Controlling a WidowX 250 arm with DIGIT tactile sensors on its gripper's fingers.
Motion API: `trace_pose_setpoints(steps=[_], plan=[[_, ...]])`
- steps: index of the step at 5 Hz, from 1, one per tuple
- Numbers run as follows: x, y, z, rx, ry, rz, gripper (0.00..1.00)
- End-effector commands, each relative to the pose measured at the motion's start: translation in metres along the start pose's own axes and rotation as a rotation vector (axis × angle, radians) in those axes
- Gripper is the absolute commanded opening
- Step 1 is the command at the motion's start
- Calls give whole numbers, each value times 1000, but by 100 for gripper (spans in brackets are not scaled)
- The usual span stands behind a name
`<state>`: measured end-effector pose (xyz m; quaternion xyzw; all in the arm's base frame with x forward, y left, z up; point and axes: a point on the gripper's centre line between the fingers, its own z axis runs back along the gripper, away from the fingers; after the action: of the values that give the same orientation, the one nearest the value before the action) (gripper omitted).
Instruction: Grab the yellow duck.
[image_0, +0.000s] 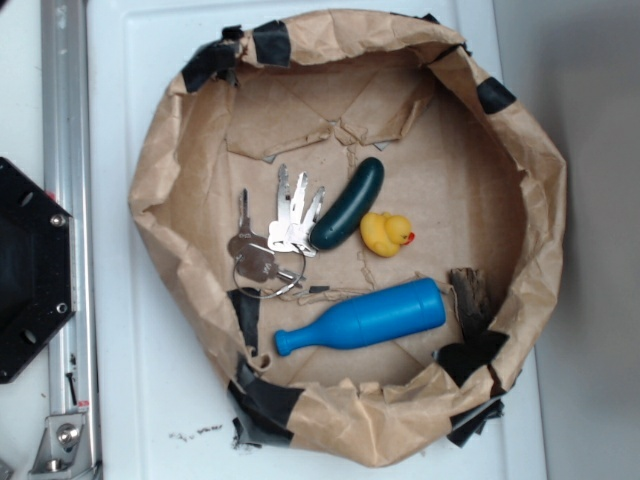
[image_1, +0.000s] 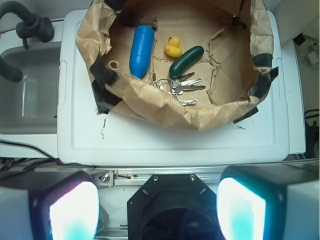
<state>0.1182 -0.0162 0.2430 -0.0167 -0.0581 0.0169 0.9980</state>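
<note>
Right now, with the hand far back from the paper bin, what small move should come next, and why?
Probably advance the hand over the paper bin toward the yellow duck, fingers apart. In the wrist view the duck is far off and small. It sits close beside the dark green pickle with the blue pin nearby, so centering above it first seems wise.

A crumpled brown paper basin (image_0: 160, 190), patched with black tape, sits on the white worktop (image_0: 130, 400). Inside it, a blue pin (image_0: 365, 317) lies on its side. A dark green pickle-shaped object (image_0: 347, 203) lies tilted near the centre, with a bunch of keys (image_0: 275, 235) just beside it.
</note>
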Motion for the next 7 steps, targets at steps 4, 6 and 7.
trace_pose_setpoints(steps=[4, 6, 7], plan=[[93, 34, -72, 235, -92, 193, 100], [139, 48, -147, 122, -116, -76, 100], [157, 43, -179, 96, -114, -154, 100]])
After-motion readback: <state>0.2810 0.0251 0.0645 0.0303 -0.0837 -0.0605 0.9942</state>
